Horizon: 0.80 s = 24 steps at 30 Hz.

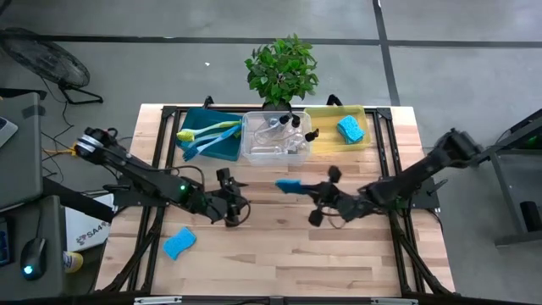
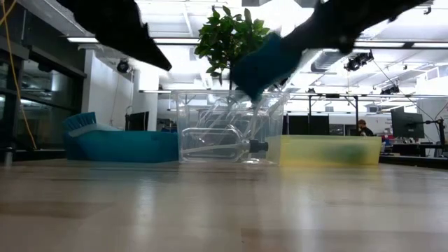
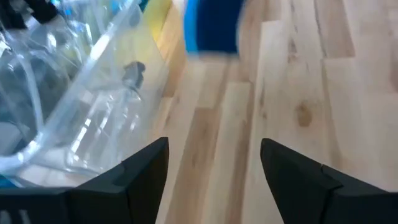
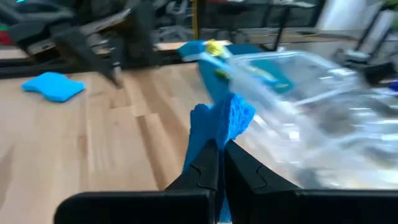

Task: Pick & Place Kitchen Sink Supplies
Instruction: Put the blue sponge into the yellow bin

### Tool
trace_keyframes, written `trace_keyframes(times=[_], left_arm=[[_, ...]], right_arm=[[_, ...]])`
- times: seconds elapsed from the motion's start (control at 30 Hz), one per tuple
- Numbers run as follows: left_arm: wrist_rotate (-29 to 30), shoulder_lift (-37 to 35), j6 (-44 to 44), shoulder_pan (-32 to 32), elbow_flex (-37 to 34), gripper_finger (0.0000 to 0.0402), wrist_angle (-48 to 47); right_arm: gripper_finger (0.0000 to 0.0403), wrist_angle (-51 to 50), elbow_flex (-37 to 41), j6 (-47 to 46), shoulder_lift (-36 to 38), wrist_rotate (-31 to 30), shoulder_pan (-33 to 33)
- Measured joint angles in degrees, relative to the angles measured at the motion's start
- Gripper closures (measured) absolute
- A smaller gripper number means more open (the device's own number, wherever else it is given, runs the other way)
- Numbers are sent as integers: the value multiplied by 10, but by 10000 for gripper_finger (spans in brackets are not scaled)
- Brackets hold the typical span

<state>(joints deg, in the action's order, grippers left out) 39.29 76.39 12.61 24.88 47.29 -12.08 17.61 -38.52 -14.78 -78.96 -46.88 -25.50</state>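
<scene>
Blue sponge (image 4: 221, 124) pinched in right tool (image 4: 219, 163) | bottles (image 3: 56, 93) blurred in clear bin (image 3: 93, 81)

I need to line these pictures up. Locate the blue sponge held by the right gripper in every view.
High view: held blue sponge mid-table, just in front of the clear bin.
Low view: dark blue shape top centre, above the bin.
Left wrist view: blue blur at the top edge.
Right wrist view: pinched in the right gripper, centre.
Shared landmark: the clear bin.
</scene>
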Motion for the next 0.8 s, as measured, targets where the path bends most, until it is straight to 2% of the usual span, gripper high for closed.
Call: trace_keyframes(times=[0.23, 0.43, 0.53, 0.7, 0.8], left_arm=[[-12, -18, 50, 5, -1, 167, -62], [30, -17, 62, 35, -1, 177, -79], [48, -17, 68, 45, -1, 183, -82], [29, -17, 63, 44, -1, 189, -70], [12, -17, 28, 44, -1, 191, -25]], right_arm=[[403, -180, 0, -53, 130, -146, -87], [403, -282, 0, -81, 206, -247, -146], [403, -298, 0, -69, 229, -269, -152], [403, -298, 0, -19, 247, -297, -144], [402, -298, 0, 5, 255, -302, -134]])
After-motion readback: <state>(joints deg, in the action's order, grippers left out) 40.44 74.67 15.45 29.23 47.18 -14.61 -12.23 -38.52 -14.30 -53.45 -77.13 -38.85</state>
